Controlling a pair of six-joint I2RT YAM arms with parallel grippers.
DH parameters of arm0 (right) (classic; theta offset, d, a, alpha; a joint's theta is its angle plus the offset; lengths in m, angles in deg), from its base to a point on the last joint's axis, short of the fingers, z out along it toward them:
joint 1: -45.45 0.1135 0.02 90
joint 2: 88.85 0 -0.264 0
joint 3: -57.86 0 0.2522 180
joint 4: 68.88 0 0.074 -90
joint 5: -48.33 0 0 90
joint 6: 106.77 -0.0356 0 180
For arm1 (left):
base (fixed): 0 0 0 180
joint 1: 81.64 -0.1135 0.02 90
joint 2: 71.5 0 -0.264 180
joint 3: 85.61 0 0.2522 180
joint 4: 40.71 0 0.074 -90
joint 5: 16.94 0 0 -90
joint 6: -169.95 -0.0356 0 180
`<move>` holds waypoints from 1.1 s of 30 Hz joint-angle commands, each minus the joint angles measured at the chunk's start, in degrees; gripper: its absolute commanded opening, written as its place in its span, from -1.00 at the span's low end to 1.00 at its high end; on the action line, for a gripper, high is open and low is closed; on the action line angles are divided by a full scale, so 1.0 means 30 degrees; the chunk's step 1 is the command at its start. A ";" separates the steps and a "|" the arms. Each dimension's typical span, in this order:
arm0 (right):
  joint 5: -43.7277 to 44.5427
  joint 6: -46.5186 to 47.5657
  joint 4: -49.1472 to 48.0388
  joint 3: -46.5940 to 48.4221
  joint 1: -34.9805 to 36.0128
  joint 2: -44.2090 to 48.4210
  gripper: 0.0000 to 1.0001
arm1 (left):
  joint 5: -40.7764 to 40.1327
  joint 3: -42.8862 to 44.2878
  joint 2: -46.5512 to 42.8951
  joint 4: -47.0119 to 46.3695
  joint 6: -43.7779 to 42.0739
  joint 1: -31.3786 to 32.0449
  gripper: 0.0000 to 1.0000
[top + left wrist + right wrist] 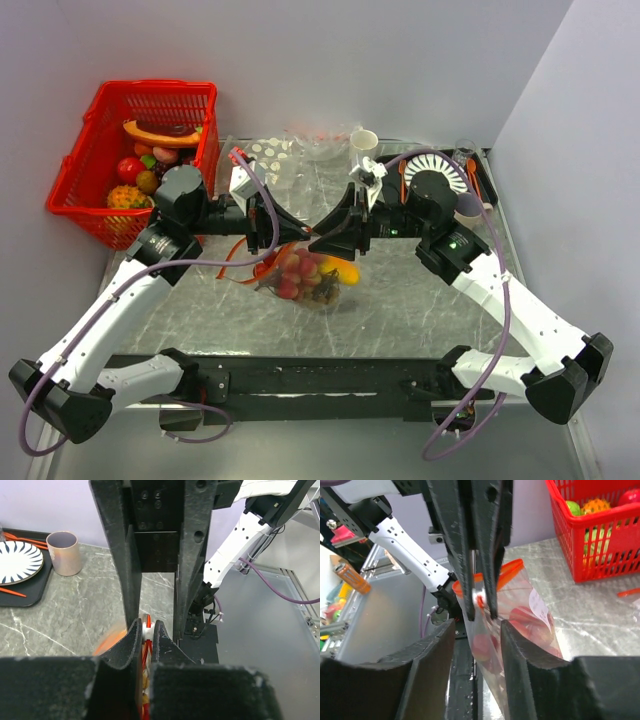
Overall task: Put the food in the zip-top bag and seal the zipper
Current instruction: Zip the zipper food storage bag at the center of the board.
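**Left gripper pinching the zip strip, right gripper astride the bag**

I have the zip-top bag (305, 278) held up above the table (420, 300), to the right of the red basket (75, 180) and nearer the arm bases than it. The food (300, 272), red grapes and something orange-yellow, is inside.

The left gripper (481, 612) reaches in from the basket side and is clenched on the zipper (512, 567). In its own wrist view the orange-red strip and a small white piece sit flat between its fingers. The right gripper (477, 627) faces it from the side away from the basket. Its jaws are parted and the top of the bag passes between them. I cannot tell whether either pad touches the plastic.

The next move turns on one thing. The strip's long axis runs along the line joining the two grippers, from the basket side to the side away from it. So any run along the strip goes straight toward one gripper or the other.

In the right wrist view the strip bows into an open loop beside the left fingers, so I judge the mouth is not fully shut. Both grippers are at the strip, and only the left one has hold of it.

For room, the basket is well apart from the bag. Bare marble shows on the arm-base side and on the side away from the basket. The fingers themselves are crowded, nearly tip to tip.
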 commanded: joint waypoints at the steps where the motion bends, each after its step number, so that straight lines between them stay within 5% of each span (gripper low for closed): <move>1: 0.0671 0.0808 -0.0580 0.1110 0.0596 -0.0220 -0.10 | 0.0214 0.0775 -0.0334 -0.1143 0.0427 0.0036 -0.99; 9: 0.0818 0.1160 -0.0727 0.1432 0.0685 -0.0544 -1.00 | 0.0303 0.0717 -0.0510 -0.1114 0.0574 0.0065 -0.99; 29: 0.7173 -0.0832 -0.1226 -0.0413 -0.1570 0.4259 -1.00 | -0.0606 -0.0543 -0.0598 -0.2051 0.1482 0.0094 -0.99; 33: 1.0882 -0.0539 -0.0028 -0.0033 -0.1951 0.4641 -1.00 | -0.0928 -0.0748 -0.0569 -0.1437 0.1453 0.0094 -0.99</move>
